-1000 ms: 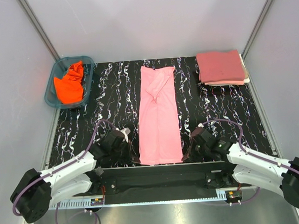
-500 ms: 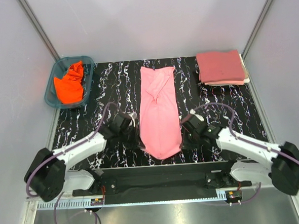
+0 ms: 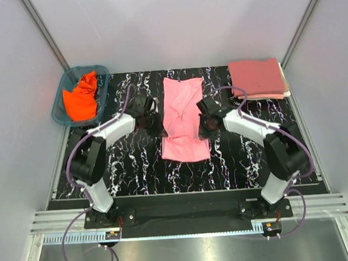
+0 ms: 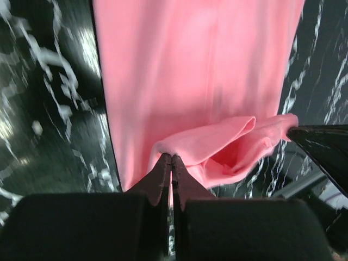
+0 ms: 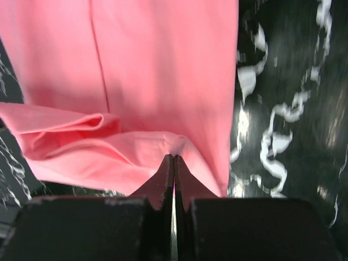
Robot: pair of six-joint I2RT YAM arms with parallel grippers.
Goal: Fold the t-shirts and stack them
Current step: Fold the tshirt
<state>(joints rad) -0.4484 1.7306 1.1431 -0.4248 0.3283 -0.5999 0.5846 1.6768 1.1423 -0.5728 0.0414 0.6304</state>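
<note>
moved: left claw and right claw went from the near edge to the middle of the counter, bringing the pink shirt hem along.
left claw: pressed together, pinching the left hem corner.
right claw: pressed together, pinching the right hem corner.
pink shirt: lies long in the counter's middle, near half doubled over, hem sagging between the claws.
risk: if a corner slips or one claw runs ahead, the fold lands crooked.
folded stack: far right corner.
</note>
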